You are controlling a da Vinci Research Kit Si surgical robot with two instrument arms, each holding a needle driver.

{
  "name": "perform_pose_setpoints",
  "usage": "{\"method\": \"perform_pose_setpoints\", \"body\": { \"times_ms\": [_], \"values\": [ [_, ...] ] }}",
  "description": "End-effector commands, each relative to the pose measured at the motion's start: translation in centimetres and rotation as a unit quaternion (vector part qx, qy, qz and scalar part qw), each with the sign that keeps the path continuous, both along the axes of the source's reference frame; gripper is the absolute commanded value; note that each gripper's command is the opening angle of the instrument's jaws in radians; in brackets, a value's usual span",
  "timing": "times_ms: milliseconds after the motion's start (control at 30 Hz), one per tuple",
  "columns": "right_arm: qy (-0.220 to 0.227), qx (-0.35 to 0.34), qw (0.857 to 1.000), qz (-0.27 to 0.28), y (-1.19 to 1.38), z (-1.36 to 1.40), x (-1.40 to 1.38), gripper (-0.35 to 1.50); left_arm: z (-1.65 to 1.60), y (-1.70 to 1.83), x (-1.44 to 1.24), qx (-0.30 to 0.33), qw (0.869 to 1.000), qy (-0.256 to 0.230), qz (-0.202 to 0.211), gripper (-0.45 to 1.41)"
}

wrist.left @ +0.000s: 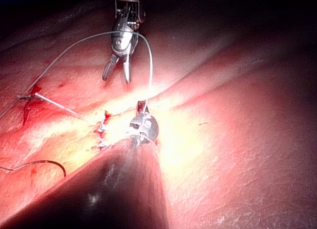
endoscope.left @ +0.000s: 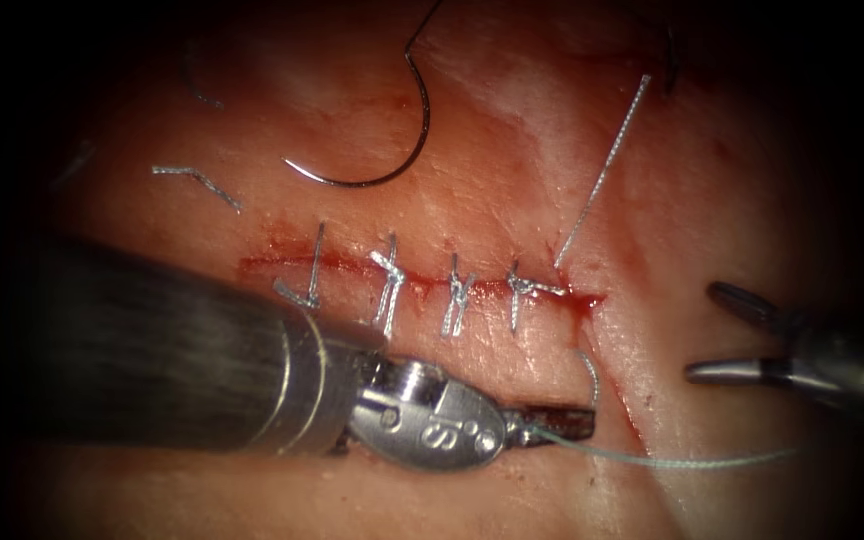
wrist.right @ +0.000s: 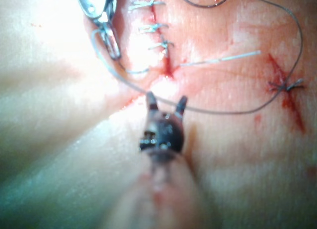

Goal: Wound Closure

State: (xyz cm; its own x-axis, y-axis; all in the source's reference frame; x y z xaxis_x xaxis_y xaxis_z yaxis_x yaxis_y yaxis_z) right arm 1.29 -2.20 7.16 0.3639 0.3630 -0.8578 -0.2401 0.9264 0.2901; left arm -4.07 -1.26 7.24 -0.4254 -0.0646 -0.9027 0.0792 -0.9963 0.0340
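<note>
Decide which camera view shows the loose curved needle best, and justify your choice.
The endoscope view: the needle lies free on the tissue above the cut, its whole curve visible, held by neither tool. The left wrist view shows a dim arc; the right wrist view shows part of the curve.

- Two tools over the tissue (endoscope.left: 772, 170): the left tool (endoscope.left: 562, 424), jaws clamped on the thread (endoscope.left: 692, 461), and the right tool (endoscope.left: 727, 335), jaws spread, holding nothing.
- One curved needle (endoscope.left: 392, 160), lying loose on the tissue.
- Two cuts (endoscope.left: 422, 285).
- Four stitches (endoscope.left: 457, 295) counted across one of them.
- At least two loose thread ends (endoscope.left: 197, 180).
</note>
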Motion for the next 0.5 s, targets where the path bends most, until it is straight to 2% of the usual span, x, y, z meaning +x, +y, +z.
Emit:
{"method": "perform_pose_setpoints", "body": {
  "times_ms": [33, 67, 367, 500],
  "values": [
    [0.017, -0.019, 1.0, -0.018, 0.04, -0.01, 0.14, 0.99, 0.08, 0.0, -0.02, 0.0, 1.0, -0.006, 0.004, -0.45],
    [0.036, -0.036, 0.998, -0.046, 0.06, -0.08, 0.22, 0.98, 0.09, 0.02, 0.03, 0.001, 1.0, -0.013, 0.013, -0.45],
    [0.052, -0.059, 0.993, -0.091, -0.02, -0.19, 0.58, 1.08, 0.0, 0.08, 0.02, -0.015, 0.997, -0.057, 0.048, -0.45],
    [0.055, -0.062, 0.991, -0.109, -0.13, -0.22, 0.73, 1.04, -0.09, 0.13, 0.0, -0.019, 0.995, -0.084, 0.056, -0.45]
  ]
}}
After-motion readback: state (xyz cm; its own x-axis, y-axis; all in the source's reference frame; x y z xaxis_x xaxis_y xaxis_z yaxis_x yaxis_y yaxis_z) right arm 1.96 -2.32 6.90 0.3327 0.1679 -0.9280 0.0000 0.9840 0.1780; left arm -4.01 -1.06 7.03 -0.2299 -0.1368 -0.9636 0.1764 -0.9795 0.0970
